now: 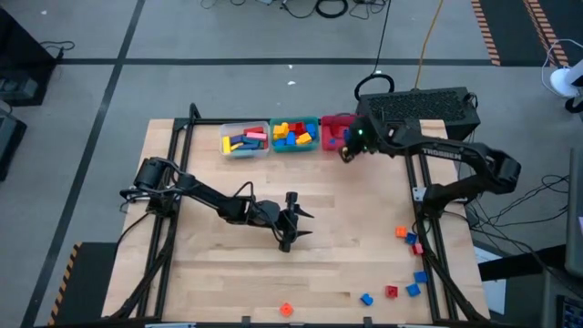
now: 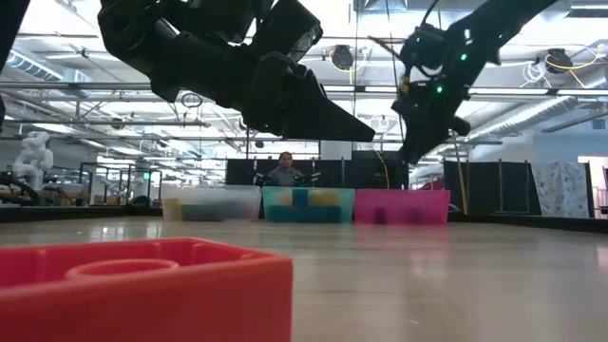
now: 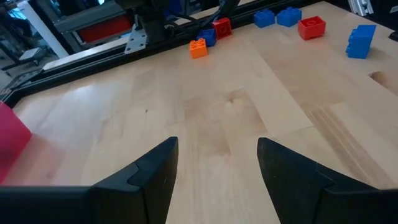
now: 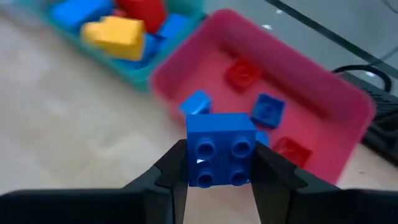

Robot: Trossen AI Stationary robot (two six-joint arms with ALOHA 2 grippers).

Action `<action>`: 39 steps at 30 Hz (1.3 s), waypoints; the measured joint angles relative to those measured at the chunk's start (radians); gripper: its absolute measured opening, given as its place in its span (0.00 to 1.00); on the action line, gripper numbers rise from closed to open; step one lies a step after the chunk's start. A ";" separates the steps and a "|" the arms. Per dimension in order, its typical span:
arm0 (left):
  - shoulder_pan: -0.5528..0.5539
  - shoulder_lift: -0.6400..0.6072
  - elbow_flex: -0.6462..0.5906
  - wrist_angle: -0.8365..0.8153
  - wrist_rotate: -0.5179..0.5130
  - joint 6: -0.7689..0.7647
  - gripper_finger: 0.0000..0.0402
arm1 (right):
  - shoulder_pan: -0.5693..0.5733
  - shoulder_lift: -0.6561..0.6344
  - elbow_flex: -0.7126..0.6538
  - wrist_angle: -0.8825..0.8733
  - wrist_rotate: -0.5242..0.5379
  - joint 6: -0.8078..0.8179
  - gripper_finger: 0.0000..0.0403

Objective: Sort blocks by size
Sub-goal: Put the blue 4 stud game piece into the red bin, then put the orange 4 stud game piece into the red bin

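My right gripper is shut on a small blue four-stud brick, just in front of the red bin's near rim. The red bin holds a few small red and blue cubes. The teal bin holds medium bricks and the clear bin holds long bars. My left gripper is open and empty over the middle of the table; it also shows in the left wrist view. Several loose blocks lie by the table's right near corner. My right gripper pinches the blue brick by two opposite side walls between its two fingers. The studded top faces the wrist camera. The fingers point down, as the low view shows. The brick is lifted clear of the table and the bin.
Loose orange, red and blue blocks lie along the right frame rail. One red-orange block sits at the near edge, close to the low camera. The three bins stand in a row at the far edge. A person sits beyond the table.
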 joint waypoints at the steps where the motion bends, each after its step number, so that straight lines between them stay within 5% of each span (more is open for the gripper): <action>1: 0.000 0.000 0.000 0.000 0.000 0.000 0.55 | -0.022 0.014 0.000 0.010 0.000 -0.010 0.30; 8: 0.000 0.000 0.000 -0.002 -0.040 0.002 0.55 | -0.134 0.142 0.000 0.091 0.000 -0.084 0.33; 16: 0.003 0.000 0.000 -0.004 -0.086 0.002 0.55 | -0.147 0.167 -0.001 0.196 0.005 -0.089 0.49; 23: 0.005 0.000 -0.001 -0.005 -0.154 -0.047 0.55 | -0.129 0.160 0.091 -0.025 -0.036 -0.107 0.58; 30: 0.005 0.000 -0.001 -0.005 -0.154 -0.017 0.55 | 0.043 0.090 0.167 -0.355 -0.055 -0.091 0.59; 39: -0.009 0.095 0.011 0.087 -0.150 -0.022 0.55 | 0.409 -0.067 0.168 -0.698 -0.090 0.179 0.59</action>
